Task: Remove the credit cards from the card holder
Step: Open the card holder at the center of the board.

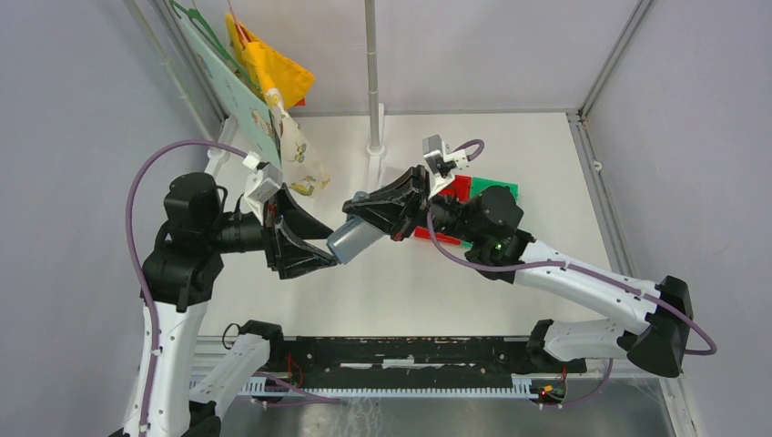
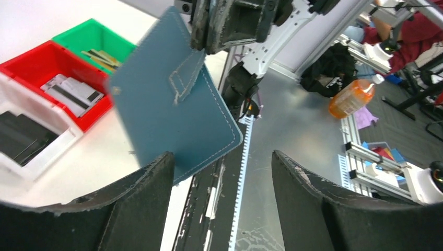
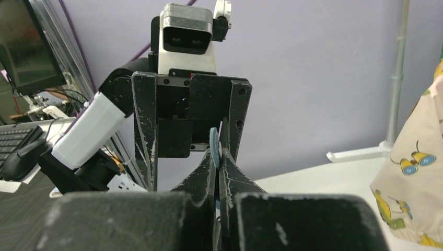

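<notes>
The right gripper [image 3: 217, 159] is pressed together on one edge of the holder [image 2: 172, 99], which hangs tilted in mid-air with its snap tab facing the left gripper [image 2: 222, 157]. The left gripper is spread. The holder's lower corner sits just ahead of its gap, and whether they touch cannot be told. Cards [image 2: 73, 94] lie in the red bin [image 2: 96, 112] and green bin [image 2: 73, 34], under the right wrist.

card holder [image 2: 172, 104]: we see matt teal leather-like skin, pale stitched seams.
left gripper [image 2: 222, 159]: we note black fingers [image 2: 308, 193], matt, rough, scuffed pale at edges.
red bin [image 2: 99, 111], green bin [image 2: 78, 30]: we read smooth glossy plastic.
table [image 2: 78, 151]: we see smooth matt white.
</notes>
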Controlling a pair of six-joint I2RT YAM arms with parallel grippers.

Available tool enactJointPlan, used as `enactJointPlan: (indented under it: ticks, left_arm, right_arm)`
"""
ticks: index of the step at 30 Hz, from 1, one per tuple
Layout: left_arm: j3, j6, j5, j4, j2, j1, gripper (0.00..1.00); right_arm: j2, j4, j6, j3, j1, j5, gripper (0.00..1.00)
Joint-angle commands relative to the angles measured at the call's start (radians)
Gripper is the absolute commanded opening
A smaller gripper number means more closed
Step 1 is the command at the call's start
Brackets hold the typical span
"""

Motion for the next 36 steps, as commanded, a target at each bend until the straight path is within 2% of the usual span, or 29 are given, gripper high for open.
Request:
enactJointPlan:
  ticks: [1, 8, 11, 15, 20, 25, 26, 28, 30, 34, 36]
  left_arm:
    - [-0.023, 0.168, -0.101, -0.053, -0.036, -0.002, 0.73]
    - [-0.073, 0.249, -0.152, -0.053, -0.102, -0.002, 0.72]
    - [-0.077, 0.257, -0.17, -0.044, -0.108, -0.001, 0.64]
    - [-0.083, 0.19, -0.196, 0.032, -0.106, 0.0, 0.49]
    - [-0.107, 0.081, -0.24, 0.173, -0.117, -0.001, 0.21]
    - [-0.115, -0.024, -0.265, 0.248, -0.113, -0.001, 0.03]
    - [-0.116, -0.042, -0.268, 0.256, -0.112, 0.0, 0.02]
    - [-0.109, -0.066, -0.269, 0.267, -0.104, 0.0, 0.02]
    - [-0.095, -0.09, -0.261, 0.269, -0.093, -0.001, 0.02]
    - [-0.06, -0.165, -0.197, 0.28, -0.058, 0.0, 0.02]
    - [-0.044, -0.22, -0.166, 0.303, -0.041, -0.001, 0.02]
  right_arm:
    - [-0.019, -0.047, -0.026, 0.079, -0.001, -0.021, 0.0]
    - [0.015, -0.178, -0.078, 0.17, 0.032, 0.035, 0.0]
    - [0.03, -0.184, -0.077, 0.187, 0.049, 0.023, 0.0]
    - [0.049, -0.2, -0.079, 0.21, 0.08, 0.022, 0.0]
    - [0.054, -0.211, -0.083, 0.217, 0.093, 0.021, 0.0]
    - [0.05, -0.22, -0.086, 0.211, 0.093, 0.014, 0.0]
    - [0.05, -0.221, -0.087, 0.208, 0.094, 0.013, 0.05]
    - [0.042, -0.222, -0.09, 0.199, 0.092, 0.006, 0.25]
    - [0.023, -0.234, -0.102, 0.186, 0.083, 0.008, 0.37]
    - [-0.048, -0.257, -0.109, 0.131, 0.019, -0.019, 0.73]
    - [-0.092, -0.268, -0.126, 0.083, -0.013, -0.06, 0.83]
